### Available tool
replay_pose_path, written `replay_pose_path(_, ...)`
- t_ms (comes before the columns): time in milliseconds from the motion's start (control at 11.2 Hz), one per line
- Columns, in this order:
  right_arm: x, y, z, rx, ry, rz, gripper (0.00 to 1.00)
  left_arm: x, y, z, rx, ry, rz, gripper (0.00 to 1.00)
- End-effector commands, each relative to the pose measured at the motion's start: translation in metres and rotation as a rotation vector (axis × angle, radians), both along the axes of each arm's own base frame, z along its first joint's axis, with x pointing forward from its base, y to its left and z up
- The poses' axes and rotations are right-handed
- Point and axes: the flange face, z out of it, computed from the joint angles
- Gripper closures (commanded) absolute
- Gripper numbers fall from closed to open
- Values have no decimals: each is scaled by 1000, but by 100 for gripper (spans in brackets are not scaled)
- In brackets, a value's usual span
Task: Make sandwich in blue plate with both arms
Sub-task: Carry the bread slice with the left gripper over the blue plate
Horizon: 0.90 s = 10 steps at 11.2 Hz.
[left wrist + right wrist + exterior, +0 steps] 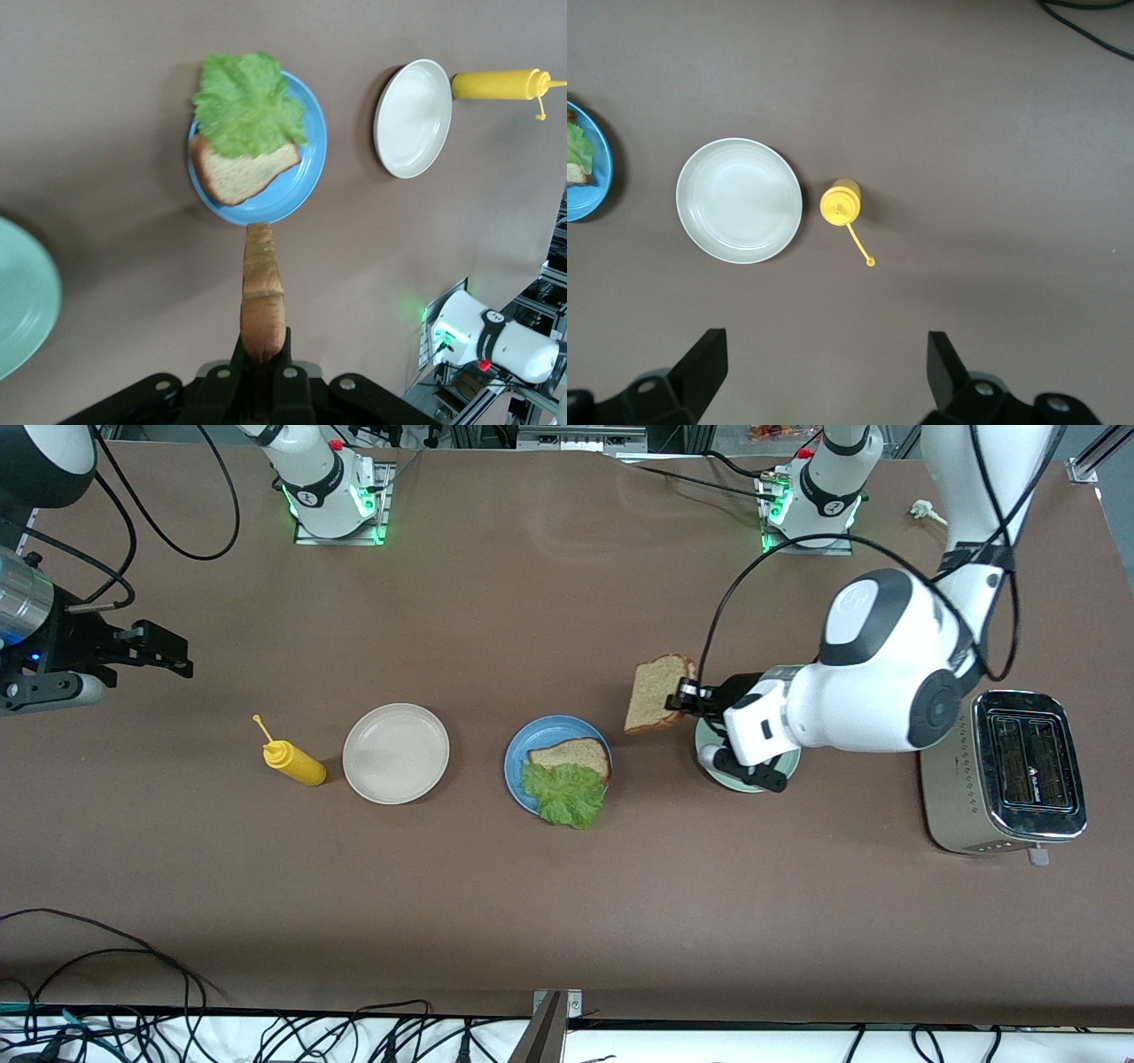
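Pale green plate (784, 766) mostly hidden under left arm, toaster (1010, 784) partly covered, lower bread slice (574, 755) half under lettuce (565, 793)

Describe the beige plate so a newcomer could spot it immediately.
Start at the toaster and follow the row of three plates toward the right arm's end. The beige plate comes last, beside the yellow mustard bottle; alone among them, it is pale cream.

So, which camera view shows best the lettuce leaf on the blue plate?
The left wrist view: the whole lettuce leaf lies unobstructed on the bread. The front view shows it smaller; the right wrist view catches only an edge.
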Motion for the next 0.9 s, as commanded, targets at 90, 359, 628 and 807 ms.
replay_pose_path(90, 2, 7, 5, 11, -24, -10, 0, 6, -43, -39, -83, 26, 43, 100)
replay_pose_path(359, 3, 6, 7, 9, -41, -4, 0, 8, -69, -66, -116, 32, 95, 100)
replay_pose_path(628, 4, 6, 7, 9, -44, -1, 0, 10, -84, -90, -139, 20, 127, 100)
replay_pose_path(807, 3, 6, 8, 10, -46, -1, 0, 13, -91, -110, -155, 13, 166, 100)
